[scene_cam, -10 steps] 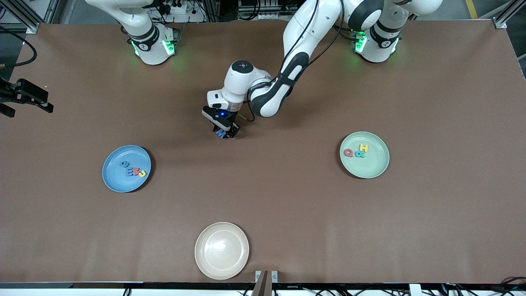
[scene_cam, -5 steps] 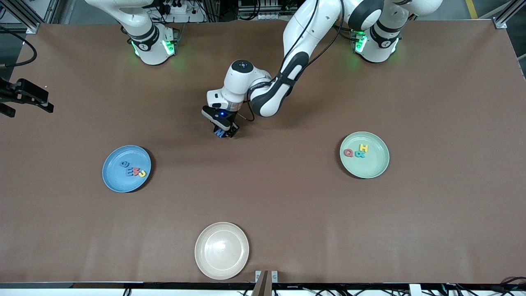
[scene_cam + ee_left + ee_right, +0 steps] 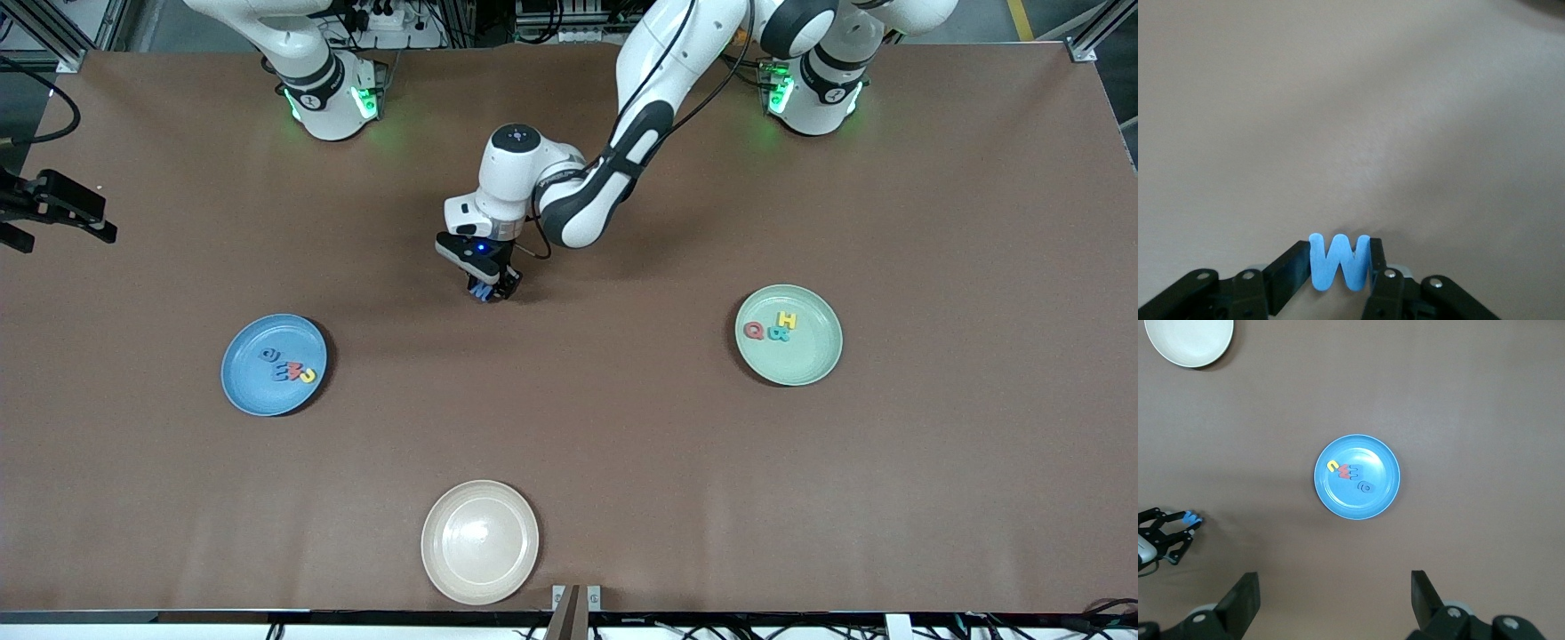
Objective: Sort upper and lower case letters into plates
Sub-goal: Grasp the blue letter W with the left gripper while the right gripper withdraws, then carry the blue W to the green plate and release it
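1. Since the earlier frame — the left arm's wrist has risen slightly, taking the blue letter (image 3: 483, 292) with it; plates and the other letters have not shifted.
2. Left end effector (image 3: 486, 289) — over bare counter (image 3: 622, 462) mid-table, between the two sorting plates; fingers (image 3: 1288, 270) closed narrowly on the blue letter, a W or M shape, pinched at its outer strokes, and seemingly just off the surface.
3. Right end effector (image 3: 1331, 600) — jaws spread wide, holding nothing, high over the blue plate (image 3: 244, 391); this arm waits.
4. Blue plate — toward the right arm's end, holding four small letters (image 3: 289, 367) clustered together.
5. Mint plate (image 3: 813, 360) — toward the left arm's end, holding red Q, yellow H and teal B (image 3: 772, 329).
6. Cream plate (image 3: 480, 569) — nearest the front camera, nothing in it; not a sorting target.
7. Risks, as judged — the grip sits at the letter's edges, so the piece may twist or slip in transit; its shape reads alike in either case, so the wrong plate may be chosen; release onto the crowded cluster could scatter the pieces.
8. Surface and room — brown matte covering, aluminium framing and cabling along the edges, green base lights.
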`<state>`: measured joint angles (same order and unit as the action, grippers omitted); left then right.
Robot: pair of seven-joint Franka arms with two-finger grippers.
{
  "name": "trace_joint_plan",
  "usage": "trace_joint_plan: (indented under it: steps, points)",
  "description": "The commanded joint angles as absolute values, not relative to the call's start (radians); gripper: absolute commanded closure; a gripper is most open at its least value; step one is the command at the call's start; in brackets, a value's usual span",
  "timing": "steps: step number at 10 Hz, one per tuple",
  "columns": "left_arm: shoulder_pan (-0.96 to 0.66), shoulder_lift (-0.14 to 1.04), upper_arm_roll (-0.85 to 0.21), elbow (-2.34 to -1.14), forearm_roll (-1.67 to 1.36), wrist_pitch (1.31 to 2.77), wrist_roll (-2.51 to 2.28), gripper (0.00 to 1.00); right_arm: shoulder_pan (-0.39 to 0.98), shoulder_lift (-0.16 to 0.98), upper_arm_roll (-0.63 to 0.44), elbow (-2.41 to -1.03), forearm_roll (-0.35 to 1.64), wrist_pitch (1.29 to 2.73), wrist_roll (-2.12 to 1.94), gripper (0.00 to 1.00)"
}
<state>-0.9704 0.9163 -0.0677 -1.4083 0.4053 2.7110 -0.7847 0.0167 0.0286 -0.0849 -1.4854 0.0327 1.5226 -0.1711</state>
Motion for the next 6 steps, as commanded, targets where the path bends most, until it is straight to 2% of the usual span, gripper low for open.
trace_joint_plan:
  steps: [1,3,4,6]
  points:
    - [-0.921,0.824,-0.083,-1.503,0.428,2.669,-0.746,0.88,0.0,0.012,-0.075,-1.493,0.051,1.514,-0.173,0.0]
    - [-0.82,0.758,-0.122,-1.564,0.426,2.576,-0.656,0.9,0.0,0.014,-0.075,-1.493,0.051,1.514,-0.173,0.0]
    - [-0.731,0.721,-0.176,-1.609,0.425,2.527,-0.602,0.91,0.0,0.014,-0.075,-1.493,0.051,1.514,-0.173,0.0]
    - [-0.558,0.599,-0.259,-1.76,0.423,2.43,-0.498,0.98,0.0,0.014,-0.075,-1.493,0.051,1.514,-0.173,0.0]
